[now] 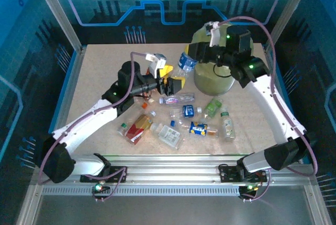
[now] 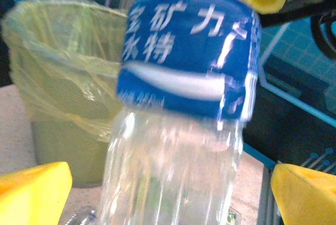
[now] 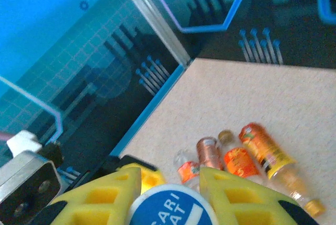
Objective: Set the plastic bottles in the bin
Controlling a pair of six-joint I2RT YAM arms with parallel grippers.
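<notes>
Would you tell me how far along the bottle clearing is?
Done: cannot tell, the inside of the bin is hidden. In hand: the right gripper holds a blue-labelled bottle beside it; the left gripper is open. Left: at least seven bottles on the table.

Grips a blue-labelled bottle (image 3: 170, 212) with white lettering between the ribbed yellow fingers (image 3: 110, 196) of the right gripper (image 3: 170, 183). Looks past it onto a speckled beige worktop (image 3: 273, 93) and, near its blue-trimmed edge, four bottles lying side by side: a clear red-labelled bottle (image 3: 187, 172), a pinkish bottle (image 3: 208, 150), an orange-labelled bottle (image 3: 239, 161) and a longer orange-and-yellow bottle (image 3: 268, 154).
</notes>
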